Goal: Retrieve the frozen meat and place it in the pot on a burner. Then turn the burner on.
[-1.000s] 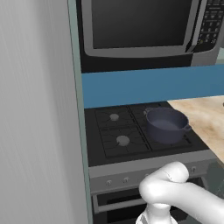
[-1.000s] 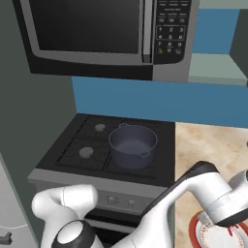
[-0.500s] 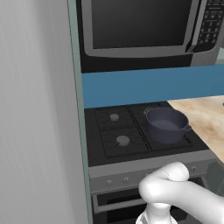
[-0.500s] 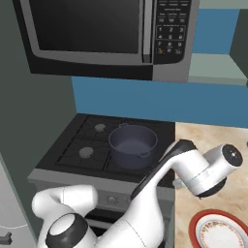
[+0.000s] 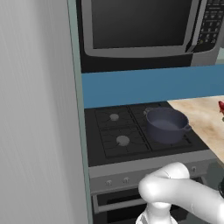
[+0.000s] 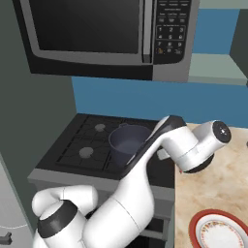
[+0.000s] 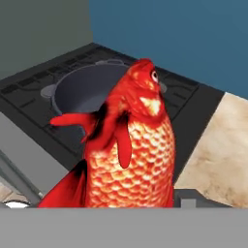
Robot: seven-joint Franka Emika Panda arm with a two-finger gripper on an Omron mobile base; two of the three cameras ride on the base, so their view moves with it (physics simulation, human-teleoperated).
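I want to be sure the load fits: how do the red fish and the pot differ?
The frozen meat is a bright red-orange, scaled fish; the pot is plain matt blue-grey. The fish is long and narrow, the pot round and wide. The fish is up in the air, the pot sits on the stove.

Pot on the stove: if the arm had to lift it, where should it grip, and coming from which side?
Probably the rim of the pot, coming straight down from above with one finger inside the wall and one outside. It stands upright and open on the right of the stove, and its side handles look too small for a sure hold.
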